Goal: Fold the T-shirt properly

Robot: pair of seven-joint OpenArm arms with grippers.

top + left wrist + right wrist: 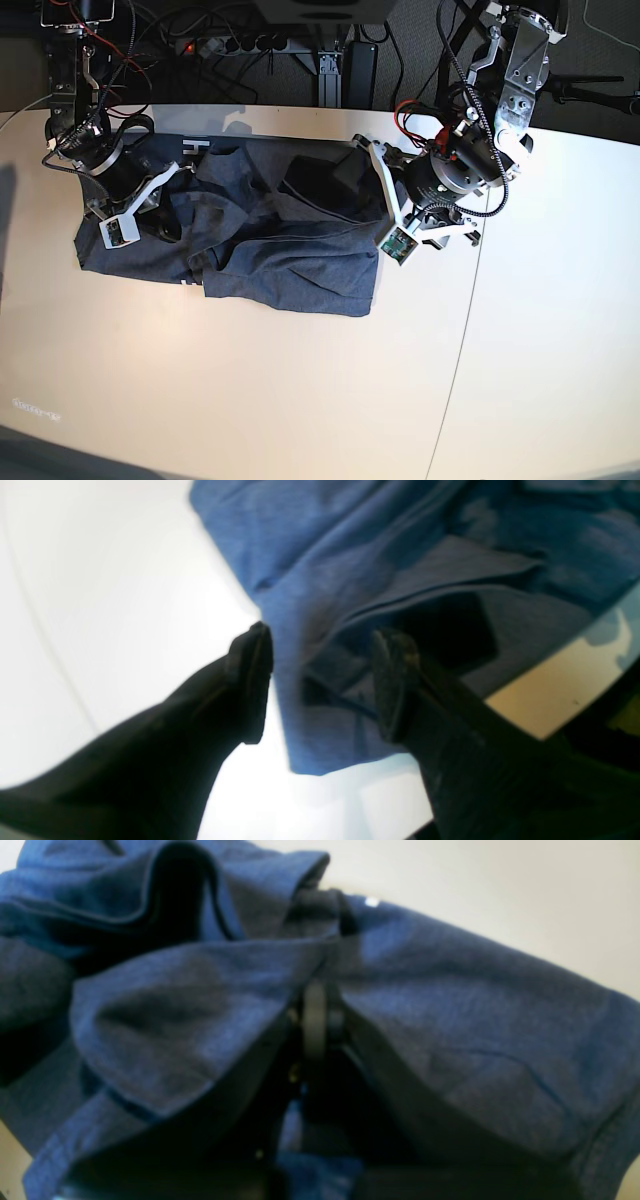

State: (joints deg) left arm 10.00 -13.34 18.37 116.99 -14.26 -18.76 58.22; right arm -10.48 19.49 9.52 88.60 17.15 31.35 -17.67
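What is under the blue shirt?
The T-shirt lies crumpled on the pale table. Its folds lie at the right hand, which is shut; whether it holds any of them is unclear. Anything else under the shirt is covered and cannot be seen.

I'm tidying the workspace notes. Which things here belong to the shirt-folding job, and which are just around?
Job:
T-shirt, crumpled on the table
right gripper, shut at the T-shirt
left gripper, open at the shirt's edge

Just around:
cables behind the table

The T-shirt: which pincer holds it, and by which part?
The right pincer is shut at the T-shirt; whether it holds any of it, and by which part, is unclear. The left pincer stands open, holding nothing.
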